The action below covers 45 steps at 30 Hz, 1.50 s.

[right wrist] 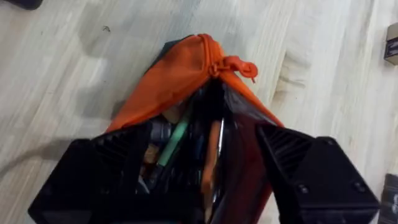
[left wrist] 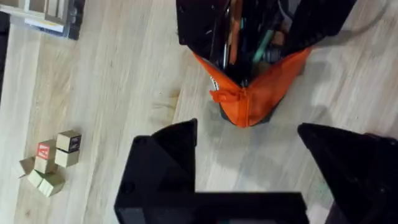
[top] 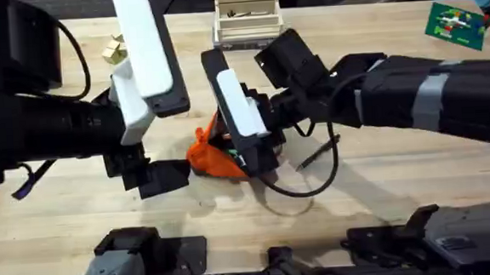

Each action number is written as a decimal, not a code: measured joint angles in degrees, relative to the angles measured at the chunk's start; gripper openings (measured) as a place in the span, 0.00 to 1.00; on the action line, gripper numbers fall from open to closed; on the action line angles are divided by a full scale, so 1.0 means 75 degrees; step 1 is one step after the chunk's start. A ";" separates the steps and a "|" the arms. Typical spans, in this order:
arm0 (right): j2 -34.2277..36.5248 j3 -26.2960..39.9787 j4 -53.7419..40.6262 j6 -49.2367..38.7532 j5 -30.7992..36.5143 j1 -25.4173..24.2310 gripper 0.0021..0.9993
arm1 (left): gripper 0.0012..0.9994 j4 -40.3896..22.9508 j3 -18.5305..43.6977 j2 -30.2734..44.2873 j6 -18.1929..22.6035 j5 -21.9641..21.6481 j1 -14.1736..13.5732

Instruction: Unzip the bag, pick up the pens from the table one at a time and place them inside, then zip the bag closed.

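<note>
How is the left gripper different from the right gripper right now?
The left gripper is open and hangs apart from the orange bag, holding nothing. The right gripper is down at the bag's open mouth, its fingers straddling the opening. Both are black and point at the same bag.

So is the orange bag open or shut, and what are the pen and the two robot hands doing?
bag: unzipped and gaping, pens and other things showing inside.
zipper pull tab: sits at the closed end of the bag.
pen: lying flat on the table, beside the bag, not yet picked up.
left gripper: open, holding nothing, close to the bag's end.
right gripper: open, its fingers at the bag's mouth.
</note>
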 joint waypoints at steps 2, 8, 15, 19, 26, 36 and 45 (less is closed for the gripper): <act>0.0002 0.0000 0.0000 0.0002 0.0000 0.0000 1.00 | 0.99 0.0000 0.0000 0.0000 0.0000 0.0003 0.0000; -0.0013 0.0003 -0.0001 0.0032 0.0001 0.0000 1.00 | 0.99 -0.0003 0.0000 0.0000 0.0000 0.0002 0.0000; -0.0753 0.0003 -0.0023 0.0972 -0.0003 -0.0230 1.00 | 0.99 -0.0003 0.0000 0.0000 0.0000 0.0001 0.0000; -0.1377 0.0003 -0.0035 0.1740 -0.0003 -0.0540 1.00 | 0.99 -0.0003 0.0000 0.0000 0.0000 0.0003 0.0000; -0.2570 0.0003 -0.0095 0.3050 -0.0003 -0.1150 1.00 | 0.99 -0.0003 0.0000 0.0000 0.0000 0.0003 0.0000; -0.4506 0.0003 -0.2022 0.4060 0.0487 -0.1501 1.00 | 0.99 0.0000 0.0000 0.0000 0.0000 0.0003 0.0000; -0.5752 0.0003 -0.3416 0.5439 0.1949 -0.1504 1.00 | 0.99 0.0000 0.0000 0.0000 0.0000 0.0002 0.0000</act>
